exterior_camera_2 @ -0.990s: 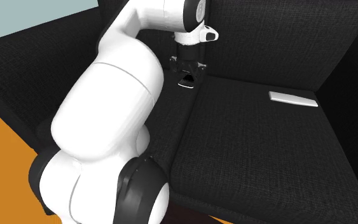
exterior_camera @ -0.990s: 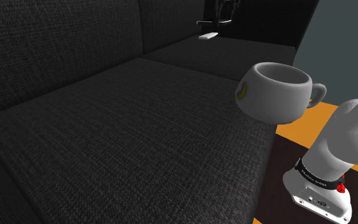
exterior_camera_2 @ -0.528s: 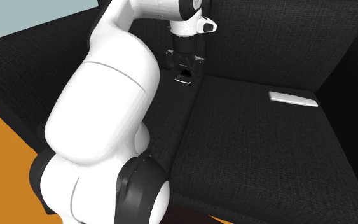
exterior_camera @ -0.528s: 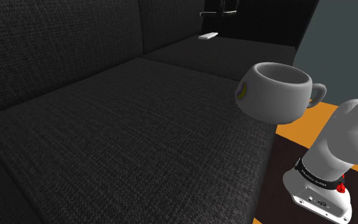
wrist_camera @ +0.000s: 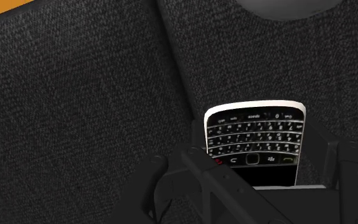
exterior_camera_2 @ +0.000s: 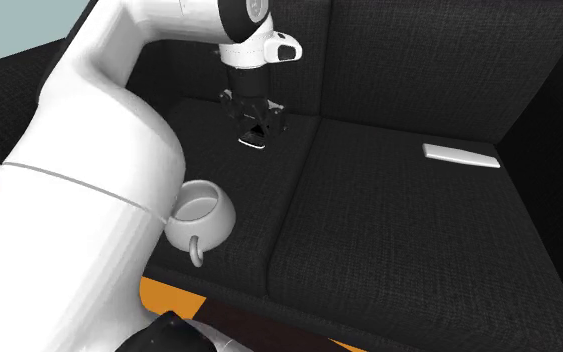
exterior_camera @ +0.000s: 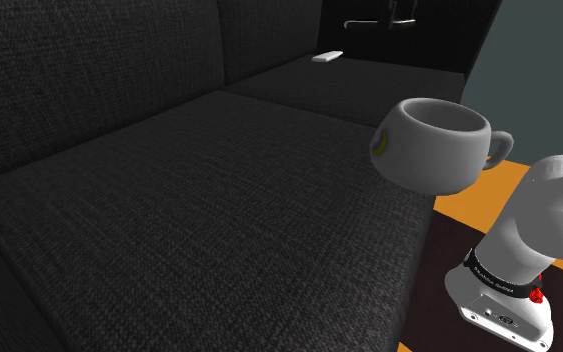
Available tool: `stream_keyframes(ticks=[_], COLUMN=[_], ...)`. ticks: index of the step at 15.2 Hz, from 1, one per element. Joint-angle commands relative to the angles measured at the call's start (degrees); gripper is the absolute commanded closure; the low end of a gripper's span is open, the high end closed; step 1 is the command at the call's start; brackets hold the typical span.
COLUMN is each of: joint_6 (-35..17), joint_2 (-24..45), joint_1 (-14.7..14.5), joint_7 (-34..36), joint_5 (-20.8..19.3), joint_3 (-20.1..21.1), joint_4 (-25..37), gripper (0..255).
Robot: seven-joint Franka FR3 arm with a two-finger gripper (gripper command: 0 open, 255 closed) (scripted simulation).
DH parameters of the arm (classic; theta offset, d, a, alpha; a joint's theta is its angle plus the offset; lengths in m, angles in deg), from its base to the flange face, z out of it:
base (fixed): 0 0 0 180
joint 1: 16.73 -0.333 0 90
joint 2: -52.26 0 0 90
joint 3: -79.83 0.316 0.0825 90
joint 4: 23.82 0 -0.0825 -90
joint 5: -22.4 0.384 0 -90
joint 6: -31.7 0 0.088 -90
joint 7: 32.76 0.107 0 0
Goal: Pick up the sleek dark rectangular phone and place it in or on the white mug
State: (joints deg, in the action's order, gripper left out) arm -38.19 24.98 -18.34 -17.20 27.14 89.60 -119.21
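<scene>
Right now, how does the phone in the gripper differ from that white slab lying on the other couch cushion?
The phone is dark with a keypad and pale rim; the white slab is plain white. The phone is clasped in the gripper; the white slab lies flat on the couch cushion. Both are flat rectangles.

A: Dim overall — the black sofa (exterior_camera: 169, 200) swallows most of the light, but its weave shows clearly on the near cushion in the shoulder view.

B: The light is soft and even, though. The mug (exterior_camera: 434, 145) is pale at the rim and greyer underneath, so it comes from above.

A: The arm (exterior_camera_2: 99, 150) is brightest — smoothly shaded, with diffuse shadows.

B: In the wrist view the phone (wrist_camera: 255, 137) has legible keys and a bright rim.
</scene>
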Motion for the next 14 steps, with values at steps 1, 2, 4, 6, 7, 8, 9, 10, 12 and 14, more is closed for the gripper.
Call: stream_keyframes(ticks=[1,2,4,6,7,8,9,10,12,14], joint_6=[1.2,1.7,3.0,4.3,5.0,5.8,6.5,7.3,9.0,9.3], joint_2=[-3.5,-5.1,-8.2,-11.1,-12.5,-13.9,-15.2,-16.5,-18.9,-21.0], joint_1=[-0.6,-0.8,-1.3,-1.9,-2.1,-2.4,-2.6,-2.9,-3.3,-3.7], joint_7=[1.5,2.2,3.6,5.1,5.9,6.7,7.5,8.4,10.2,11.1], joint_5=[1.0,1.5,2.5,3.7,4.3,4.9,5.6,6.3,7.7,8.7], joint_3=[0.8,1.2,2.0,2.8,3.2,3.7,4.2,4.6,5.6,6.2], joint_4=[-2.3,-3.2,-4.9,-6.3,-6.9,-7.4,-7.9,-8.2,-8.8,-10.2], gripper=[255,255,255,255,255,255,255,255,255,255])
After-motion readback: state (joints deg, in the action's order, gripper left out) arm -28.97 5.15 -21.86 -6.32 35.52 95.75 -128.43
